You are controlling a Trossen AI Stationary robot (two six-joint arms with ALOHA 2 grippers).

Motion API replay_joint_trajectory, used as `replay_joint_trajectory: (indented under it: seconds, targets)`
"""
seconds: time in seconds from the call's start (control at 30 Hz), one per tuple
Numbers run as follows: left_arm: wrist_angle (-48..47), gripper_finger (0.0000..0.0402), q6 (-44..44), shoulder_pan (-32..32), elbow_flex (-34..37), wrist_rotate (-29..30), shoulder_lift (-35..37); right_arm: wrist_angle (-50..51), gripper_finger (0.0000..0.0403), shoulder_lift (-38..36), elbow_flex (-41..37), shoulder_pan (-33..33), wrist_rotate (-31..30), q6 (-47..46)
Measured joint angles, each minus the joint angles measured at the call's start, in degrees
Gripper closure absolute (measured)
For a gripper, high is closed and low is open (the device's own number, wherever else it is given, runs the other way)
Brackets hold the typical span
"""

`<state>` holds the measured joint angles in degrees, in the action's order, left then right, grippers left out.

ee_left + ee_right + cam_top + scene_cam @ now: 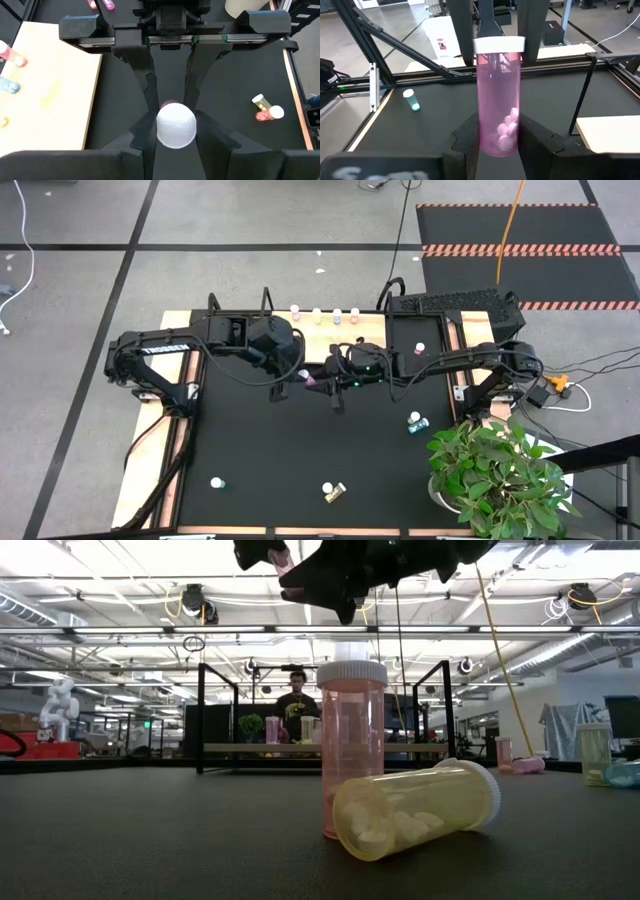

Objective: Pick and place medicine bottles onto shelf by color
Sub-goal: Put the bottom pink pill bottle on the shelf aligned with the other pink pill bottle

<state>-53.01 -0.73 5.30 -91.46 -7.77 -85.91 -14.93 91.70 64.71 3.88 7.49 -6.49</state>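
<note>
1. The right end effector [496,137] is clamped on the lower body of a pink medicine bottle [498,100], held upright above the middle of the desk [280,450]; white pills lie in the bottle's bottom and its white cap is on.
2. The left end effector [175,131] meets it from the other side, its fingers [145,125] pressing both sides of that same bottle's white cap [175,125].
3. On the light-wood shelf [330,330] at the far edge of the desk stand four bottles in a row; their contents cannot be made out.
4. One white-capped bottle [420,348] stands on the dark tray at the far right.
5. A teal bottle [414,421] lies at the right, near the potted plant [495,475].
6. At the near edge, a yellow bottle [415,808] holding white pills lies on its side, touching an upright pink bottle [352,745].
7. One more white-capped bottle [216,482] stands near left.
</note>
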Motion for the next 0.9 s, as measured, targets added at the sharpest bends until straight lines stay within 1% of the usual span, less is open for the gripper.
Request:
replay_joint_trajectory:
  seconds: [0.13, 0.23, 0.37, 0.47, 0.53, 0.63, 0.73, 0.9]
  targets:
    - [-0.5, 0.0267, 0.0, 0.4, 0.0, 0.5, 0.0, 0.9, 0.0267, 0.0, 0.0, 1.0, -0.2, -0.2]
    - [-1.1, 0.0263, 0.3, 1.3, 0.1, 0.5, 0.0, 3.5, 0.0235, 0.0, 0.0, 1.8, -3.2, -0.5]
    - [-1.5, 0.0275, 0.4, 3.1, 0.1, 0.3, 0.0, 8.8, 0.0186, -0.5, 0.0, 2.7, -7.6, -2.0]
    - [-1.9, 0.0287, 0.3, 5.0, 0.1, 0.3, 0.0, 11.1, 0.0156, -1.4, -0.1, 2.9, -7.7, -2.2]
    - [-2.6, 0.0289, -0.8, 6.4, 0.1, 0.3, 0.0, 10.7, 0.0142, -1.9, -0.1, 2.9, -7.6, -2.2]
    - [-3.9, 0.0284, -3.0, 9.1, 0.1, 0.4, 0.0, 11.4, 0.0132, -2.9, -0.1, 2.9, -7.5, -2.7]
    - [-4.2, 0.0277, -4.9, 13.0, 0.1, 0.6, -0.1, 11.6, 0.0132, -3.6, 0.0, 2.9, -7.5, -3.9]
    - [-4.2, 0.0274, -6.4, 21.5, 0.2, 0.3, -3.1, 13.1, 0.0132, -4.6, 0.0, 2.9, -7.5, -4.8]
